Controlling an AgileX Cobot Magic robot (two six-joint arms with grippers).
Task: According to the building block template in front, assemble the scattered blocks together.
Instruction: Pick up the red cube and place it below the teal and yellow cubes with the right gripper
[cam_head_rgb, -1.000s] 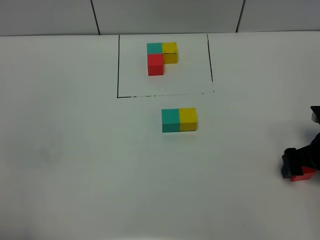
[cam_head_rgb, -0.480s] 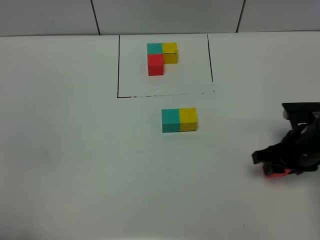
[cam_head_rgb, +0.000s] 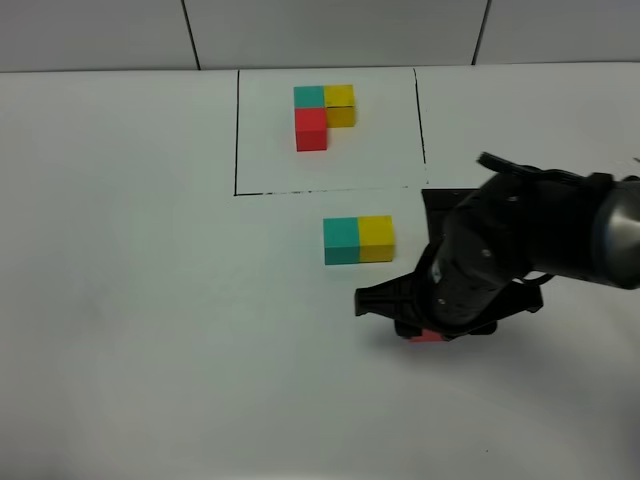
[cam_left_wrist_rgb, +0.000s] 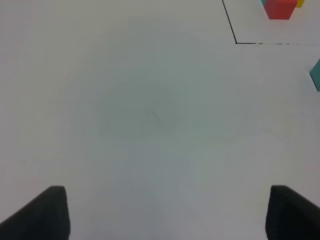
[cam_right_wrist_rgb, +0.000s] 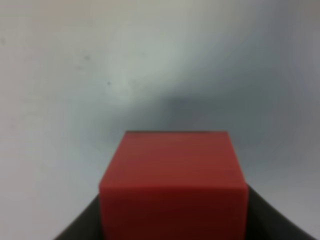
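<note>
The red block (cam_right_wrist_rgb: 172, 185) sits clamped between the jaws of the right gripper (cam_head_rgb: 427, 325). From above only a sliver of red shows under the black wrist, near the middle of the table (cam_head_rgb: 150, 300). That spot is in front of the other two loose blocks and a little to their right. Whether the block touches the surface I cannot tell.

The teal block (cam_head_rgb: 341, 241) and yellow block (cam_head_rgb: 376, 238) stand side by side with faces touching, teal on the left, just outside the near line of the black frame (cam_head_rgb: 237, 130). Inside the frame is the template (cam_head_rgb: 322, 115), with teal and yellow in a row at the back and red in front of the teal.

The right arm (cam_head_rgb: 540, 235) reaches in from the right edge. The left gripper (cam_left_wrist_rgb: 170, 215) hangs over bare table with its jaws wide apart and nothing between them. Its camera catches a corner of the frame and an edge of the teal block.
</note>
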